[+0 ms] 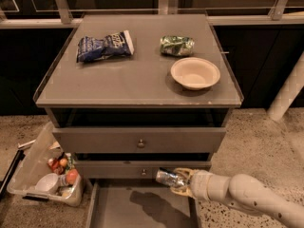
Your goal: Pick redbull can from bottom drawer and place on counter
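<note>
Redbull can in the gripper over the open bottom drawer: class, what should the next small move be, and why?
Probably lift upward and slightly back. The gripper holds the redbull can clear above the bottom drawer floor, yet well below the counter where it belongs.

The counter [137, 82] carries a snack bag [104, 45], green can [176, 45] and bowl [195, 72]; the gripper [177, 182] sits below its front.

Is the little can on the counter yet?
No, the tool holds the redbull can low over the open bottom drawer, under the counter.
</note>
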`<state>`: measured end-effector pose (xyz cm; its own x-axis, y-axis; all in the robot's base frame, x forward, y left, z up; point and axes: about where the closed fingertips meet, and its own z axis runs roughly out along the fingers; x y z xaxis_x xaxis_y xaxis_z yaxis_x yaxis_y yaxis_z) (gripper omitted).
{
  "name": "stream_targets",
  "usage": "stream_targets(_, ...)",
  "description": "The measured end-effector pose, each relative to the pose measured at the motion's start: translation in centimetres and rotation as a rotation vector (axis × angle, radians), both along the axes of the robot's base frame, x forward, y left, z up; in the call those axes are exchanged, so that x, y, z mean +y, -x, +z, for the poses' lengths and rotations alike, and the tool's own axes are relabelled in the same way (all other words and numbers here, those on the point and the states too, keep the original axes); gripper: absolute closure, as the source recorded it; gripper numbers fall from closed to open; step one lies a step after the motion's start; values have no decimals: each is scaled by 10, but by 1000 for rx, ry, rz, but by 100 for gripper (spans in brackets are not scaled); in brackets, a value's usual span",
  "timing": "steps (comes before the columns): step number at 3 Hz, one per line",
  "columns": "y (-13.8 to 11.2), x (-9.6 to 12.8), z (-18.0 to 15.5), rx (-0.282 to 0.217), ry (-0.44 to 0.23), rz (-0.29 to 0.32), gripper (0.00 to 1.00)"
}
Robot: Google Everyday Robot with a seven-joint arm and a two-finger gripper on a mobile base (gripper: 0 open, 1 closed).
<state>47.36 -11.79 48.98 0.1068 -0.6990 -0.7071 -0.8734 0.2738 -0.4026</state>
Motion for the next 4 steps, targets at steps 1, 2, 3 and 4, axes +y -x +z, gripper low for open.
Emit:
stream_targets(1,6,4,61,-85,40,36,100)
stream_targets(2,23,8,112,-163,94,68,100)
stream_targets(3,47,20,166,-232,188,96,100)
stream_targets(4,56,31,221,-280,289,125,100)
